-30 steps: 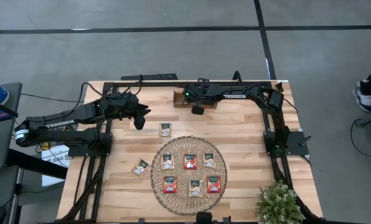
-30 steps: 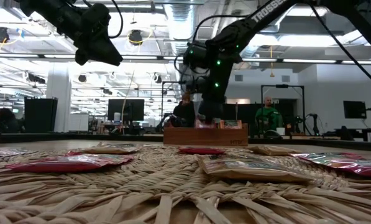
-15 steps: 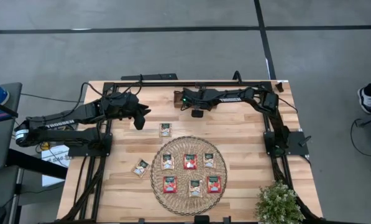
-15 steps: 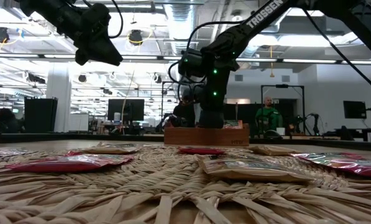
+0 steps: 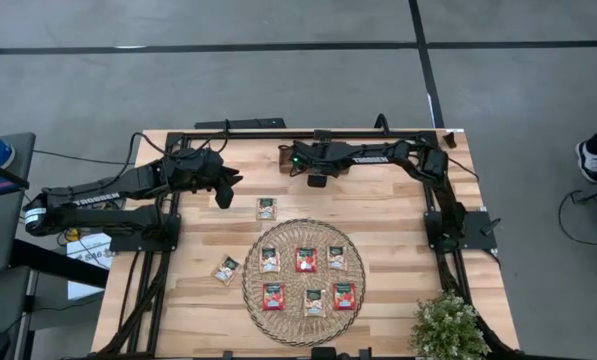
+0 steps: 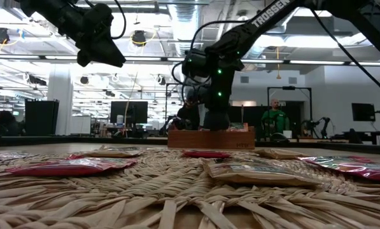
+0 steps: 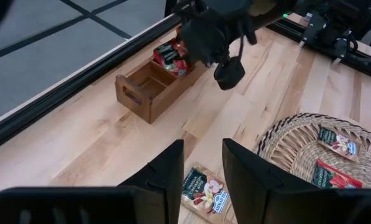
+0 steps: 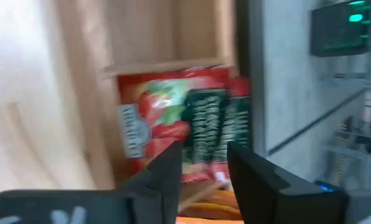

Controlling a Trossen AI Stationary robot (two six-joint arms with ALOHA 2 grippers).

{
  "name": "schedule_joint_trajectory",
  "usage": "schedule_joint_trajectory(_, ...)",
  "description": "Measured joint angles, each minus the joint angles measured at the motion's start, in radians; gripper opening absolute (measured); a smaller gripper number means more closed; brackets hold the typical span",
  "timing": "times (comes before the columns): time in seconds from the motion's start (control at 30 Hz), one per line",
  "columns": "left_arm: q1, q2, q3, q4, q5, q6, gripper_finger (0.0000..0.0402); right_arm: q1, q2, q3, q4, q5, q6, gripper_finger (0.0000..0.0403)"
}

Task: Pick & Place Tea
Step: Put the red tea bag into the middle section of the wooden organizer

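The right gripper (image 8: 201, 168), fingers parted, is releasing a red square tea sachet (image 8: 173, 121) into the brown wooden tray (image 7: 149, 89) at twelve o'clock; next, probably fetching another.

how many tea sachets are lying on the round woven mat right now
6. On the mat, a back row of three: cream, red, cream. A front row of three: red, cream, red. None looks hidden.

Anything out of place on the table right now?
Two tea sachets lie off the woven mat on bare wood: one just beyond its far edge, one to its left, tilted. The six on the mat look orderly.
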Motion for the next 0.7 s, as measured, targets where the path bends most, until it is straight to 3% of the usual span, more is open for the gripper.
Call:
schedule_joint_trajectory(0.23,0.0,0.0,0.0,0.0,0.0,0.0,0.0101,0.035,0.0,0.136,-0.141,0.197,-0.057,0.0153)
schedule_joint_trajectory(0.4,0.0,0.0,0.0,0.0,0.0,0.0,0.0101,0.067,-0.004,0.276,-0.483,0.307,0.08,0.0157)
schedule_joint_trajectory(0.5,0.0,0.0,0.0,0.0,0.0,0.0,0.0101,0.093,-0.037,0.334,-0.708,0.197,0.227,0.0152)
schedule_joint_trajectory(0.57,0.0,0.0,0.0,0.0,0.0,0.0,0.0101,0.109,-0.087,0.335,-0.791,0.057,0.286,0.0149)
schedule_joint_trajectory(0.7,0.0,0.0,0.0,-0.001,0.001,0.012,0.0101,0.146,-0.187,0.323,-0.827,-0.183,0.344,0.0144)
